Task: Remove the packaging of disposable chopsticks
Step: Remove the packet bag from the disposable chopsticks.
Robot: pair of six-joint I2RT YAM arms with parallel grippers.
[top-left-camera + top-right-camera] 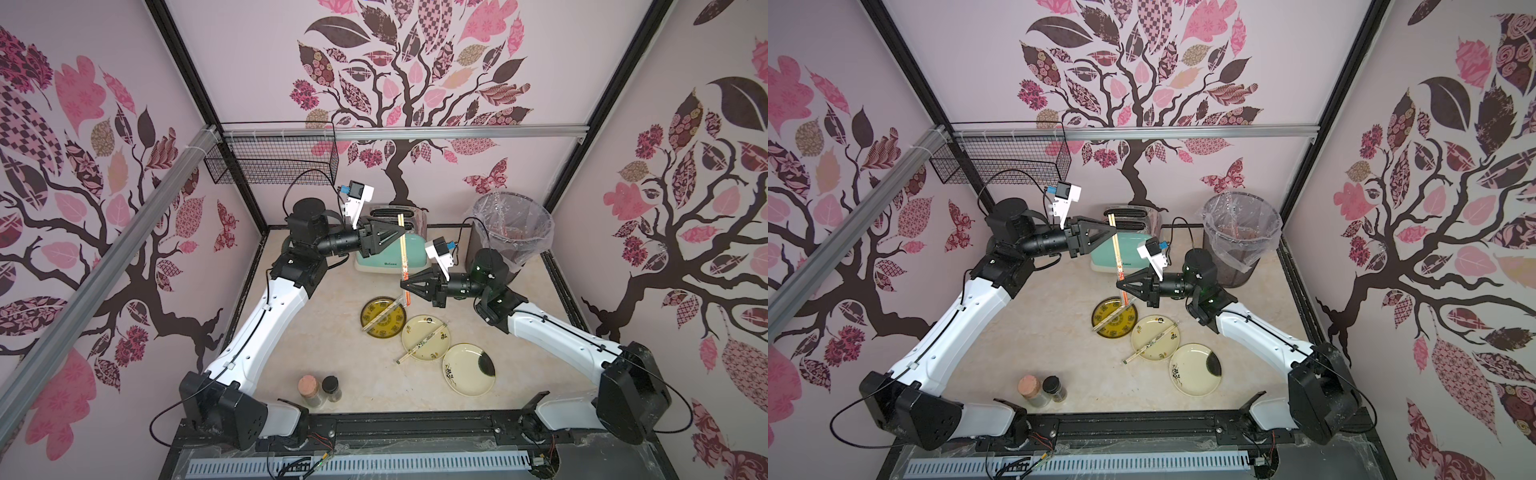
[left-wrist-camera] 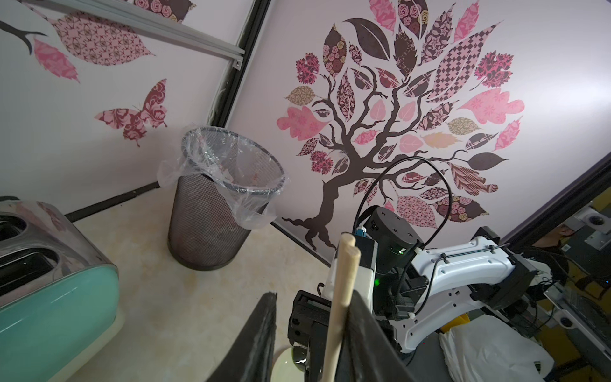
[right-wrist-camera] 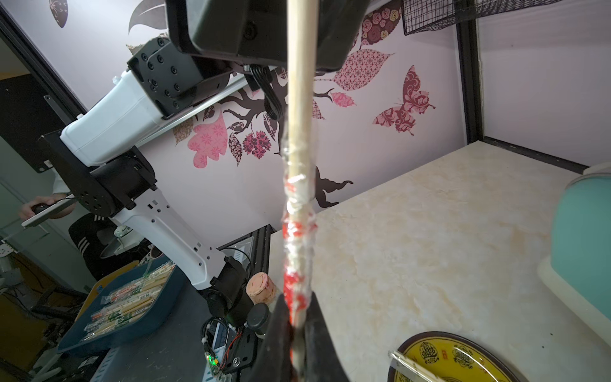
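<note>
toaster (image 1: pixel 415 249) | lined bin (image 1: pixel 513 232) | three plates (image 1: pixel 461 370) | two jars (image 1: pixel 309 388) | wire basket (image 1: pixel 270 162)

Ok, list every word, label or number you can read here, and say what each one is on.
On the toaster: a short dark brand word, seemingly starting "Bo"; the rest is too blurred.
On the yellow plate: dark seal-like characters, not legible.
On the packaging around the chopsticks: red print, too crumpled to read.
Nothing else can be read.
</note>
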